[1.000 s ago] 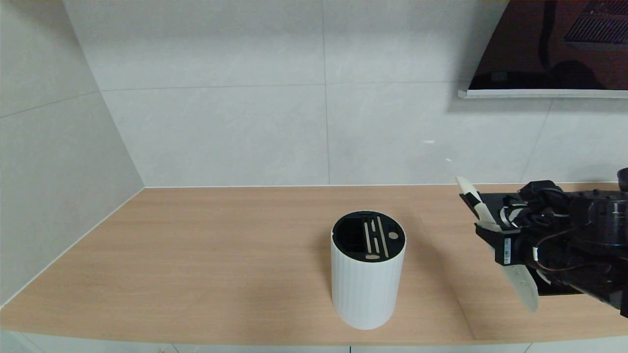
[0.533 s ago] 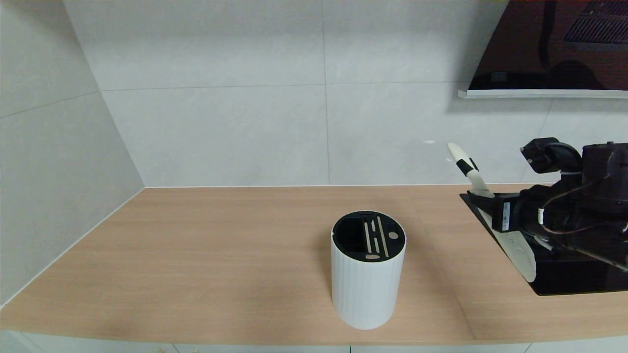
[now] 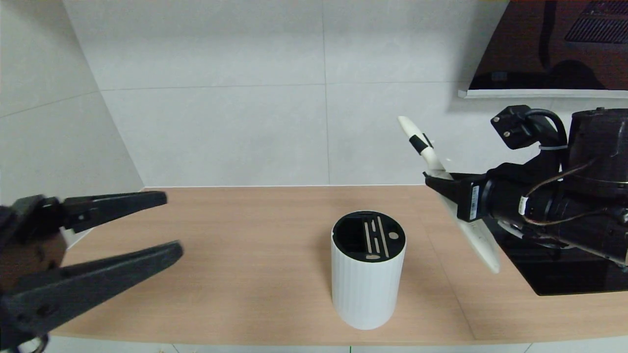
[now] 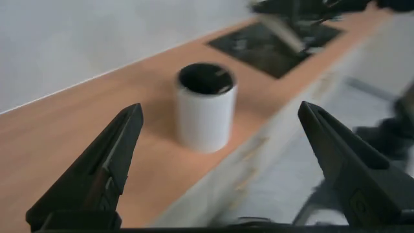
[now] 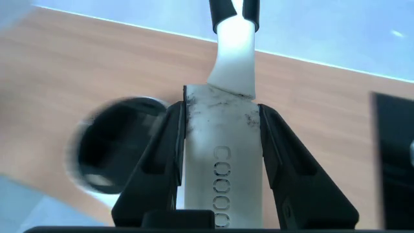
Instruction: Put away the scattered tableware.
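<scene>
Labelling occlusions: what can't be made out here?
Head view: utensil middle hidden by fingers of the right gripper; holder inside too dark; cooktop mostly behind right arm; left gripper base cut off by edge.
Wrist views: holder blurred; utensil's blade end cut off by edge in the right one.

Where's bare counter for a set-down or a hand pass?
Widest bare counter: from the left wall to the white holder, and behind the holder to the back wall. Narrower strip between holder and black cooktop, crowded: the right gripper holds a white utensil over it. Open left gripper hangs at left.
</scene>
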Controlling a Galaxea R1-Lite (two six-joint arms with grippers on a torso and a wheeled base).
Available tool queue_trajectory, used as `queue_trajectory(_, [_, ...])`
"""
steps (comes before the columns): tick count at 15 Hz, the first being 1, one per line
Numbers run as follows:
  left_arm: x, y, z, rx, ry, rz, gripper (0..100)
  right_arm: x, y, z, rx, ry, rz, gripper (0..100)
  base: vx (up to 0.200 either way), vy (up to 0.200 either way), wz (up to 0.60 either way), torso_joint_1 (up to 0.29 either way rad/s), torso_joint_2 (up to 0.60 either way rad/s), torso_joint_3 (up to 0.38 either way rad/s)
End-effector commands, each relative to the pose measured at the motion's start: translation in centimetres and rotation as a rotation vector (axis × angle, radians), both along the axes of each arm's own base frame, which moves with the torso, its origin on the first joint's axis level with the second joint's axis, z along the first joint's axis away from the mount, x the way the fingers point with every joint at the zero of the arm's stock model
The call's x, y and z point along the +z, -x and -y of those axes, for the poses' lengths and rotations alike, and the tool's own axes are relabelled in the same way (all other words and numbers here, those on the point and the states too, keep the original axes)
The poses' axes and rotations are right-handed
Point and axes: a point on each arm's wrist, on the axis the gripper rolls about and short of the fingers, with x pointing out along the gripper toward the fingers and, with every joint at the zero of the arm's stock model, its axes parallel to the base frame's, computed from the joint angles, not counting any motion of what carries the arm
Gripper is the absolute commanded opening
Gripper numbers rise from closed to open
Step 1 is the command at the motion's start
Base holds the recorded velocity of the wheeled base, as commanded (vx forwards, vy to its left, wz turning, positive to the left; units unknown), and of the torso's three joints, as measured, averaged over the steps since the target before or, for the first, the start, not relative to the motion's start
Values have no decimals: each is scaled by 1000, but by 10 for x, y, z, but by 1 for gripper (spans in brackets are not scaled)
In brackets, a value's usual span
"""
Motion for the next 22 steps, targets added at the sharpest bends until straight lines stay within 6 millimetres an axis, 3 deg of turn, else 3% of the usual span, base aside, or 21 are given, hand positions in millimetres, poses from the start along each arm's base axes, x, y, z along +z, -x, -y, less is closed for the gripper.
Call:
queue_trajectory(1, [-22,-51,37,-69,62,-170,100,-8,17,-20,92,10,-25,0,0,0,0,0,0,0])
queue_trajectory(7, [-15,-71,71,-115,475,-377,100,-7,34,-40,149,-21,-36,0,0,0,0,0,0,0])
queue_trajectory(12, [-37,-104,117,63,503,-442,100,-6,42,-58,202,-77,-34,0,0,0,0,0,0,0])
queue_trajectory(22, [-60,-108,149,53,502,-444,100,-22,47,-84,265,-83,-67,0,0,0,0,0,0,0])
